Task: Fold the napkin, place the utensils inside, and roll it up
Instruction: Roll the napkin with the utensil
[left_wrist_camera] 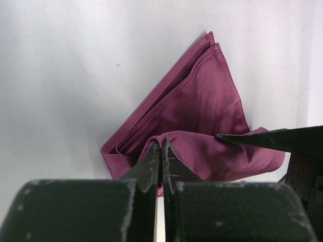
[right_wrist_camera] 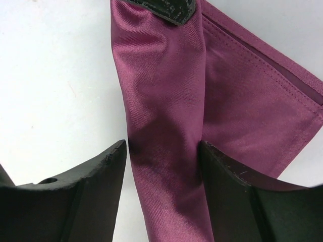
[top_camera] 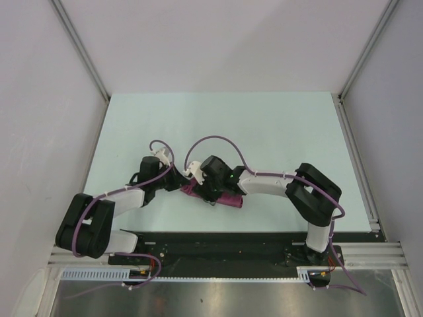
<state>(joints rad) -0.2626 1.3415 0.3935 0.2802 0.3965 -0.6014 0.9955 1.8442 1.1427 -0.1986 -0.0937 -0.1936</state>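
The plum napkin lies near the table's front edge between the two arms. One part is rolled into a tube, and the rest lies flat and folded. My left gripper is shut, pinching a raised fold of the napkin at its tips. The roll runs between the jaws of my right gripper, which stands open around it. The right finger touches the cloth and the left finger stands just off it. The utensils are hidden.
The pale table is bordered by white walls with metal rails at both sides. A black base plate runs along the near edge. The right gripper's finger reaches in over the cloth in the left wrist view.
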